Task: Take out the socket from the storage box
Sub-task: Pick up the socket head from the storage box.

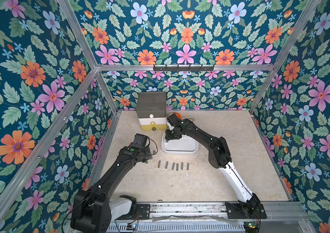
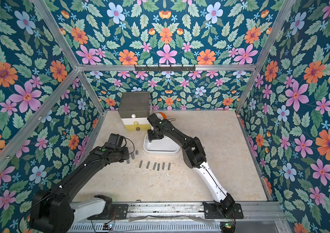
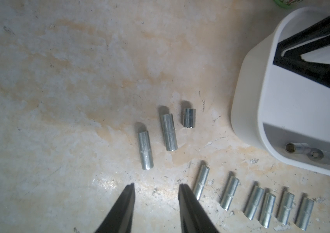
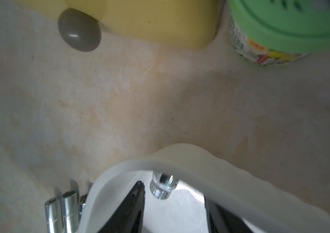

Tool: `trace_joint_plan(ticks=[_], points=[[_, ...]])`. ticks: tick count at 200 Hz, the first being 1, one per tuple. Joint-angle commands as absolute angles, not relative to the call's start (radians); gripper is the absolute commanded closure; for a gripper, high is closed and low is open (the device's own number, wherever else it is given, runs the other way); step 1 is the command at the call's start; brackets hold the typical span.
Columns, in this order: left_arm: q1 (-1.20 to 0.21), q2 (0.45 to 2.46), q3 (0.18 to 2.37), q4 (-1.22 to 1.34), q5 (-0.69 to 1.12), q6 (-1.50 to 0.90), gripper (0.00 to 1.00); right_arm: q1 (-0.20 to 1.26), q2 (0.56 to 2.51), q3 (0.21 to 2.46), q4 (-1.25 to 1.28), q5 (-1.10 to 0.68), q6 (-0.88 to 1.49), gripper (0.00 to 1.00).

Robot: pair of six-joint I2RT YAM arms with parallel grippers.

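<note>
Socket point(image 4: 162, 187) is inside the storage box point(image 1: 180, 150), tipped against the wall at a rounded corner, at the box's left end as both top views frame it. The box sits mid-frame, just below-right of the drawer tower point(image 1: 152, 113). The left wrist view shows a second round bit beside the socket. Another socket or a reflection, cannot tell.

Right gripper point(image 4: 173, 191) is down in the box with jaws roughly half spread and nothing held. The socket lies just ahead of the tips and nearer one finger, not centred.

Judgement: the step in hand is the grasp.
- Shift sideways until the socket is mid-gap.
- Reach in a touch further, so the pads cover the body rather than only its end.
- The wall is right behind the socket, so watch finger clearance there.
- Close slowly across the round body. Chrome looks slick and would likely roll or squirt out if pinched off-centre.
- Lift straight up past the rim before any sideways travel. The tub looks light and could drag or tip if a finger snags it.

Left gripper point(image 3: 156, 186) hovers over the bare table point(image 1: 220, 177), jaws partly open and empty, with three loose sockets point(image 3: 168, 132) just ahead of it. A row of six sockets point(image 1: 177, 165) lies below the box in the top views. That is the likely set-down area, so the right arm's path out should stay clear of the left arm.
</note>
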State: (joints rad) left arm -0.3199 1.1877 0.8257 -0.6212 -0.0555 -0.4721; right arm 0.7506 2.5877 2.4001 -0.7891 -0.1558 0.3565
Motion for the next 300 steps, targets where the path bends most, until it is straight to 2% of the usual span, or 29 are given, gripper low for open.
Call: trace_joint_plan(ticks=[1,60,116,131,179,231,258,300], points=[[-0.319,1.189,0.829,-0.615,-0.06,-0.468,0.57,0.748,2.598,2.397,-0.762,-0.172,0.45,0.48],[-0.319,1.19,0.827,-0.614,-0.06,-0.468,0.57,0.749,2.636,2.362,-0.754,-0.222,0.461,0.54],[-0.319,1.195,0.828,-0.615,-0.06,-0.468,0.57,0.748,2.648,2.362,-0.766,-0.235,0.458,0.69],[-0.319,1.194,0.83,-0.616,-0.061,-0.467,0.57,0.749,2.642,2.383,-0.77,-0.232,0.446,0.75],[-0.319,1.188,0.83,-0.618,-0.07,-0.47,0.57,0.738,2.498,2.326,-0.717,-0.23,0.43,0.83],[-0.319,1.186,0.828,-0.618,-0.072,-0.473,0.57,0.674,2.255,2.079,-0.675,-0.189,0.425,0.85],[-0.319,1.183,0.829,-0.617,-0.069,-0.473,0.57,0.608,2.043,1.79,-0.59,-0.119,0.427,0.86],[-0.319,1.178,0.829,-0.614,-0.061,-0.471,0.57,0.43,1.71,1.332,-0.479,-0.066,0.435,0.86]])
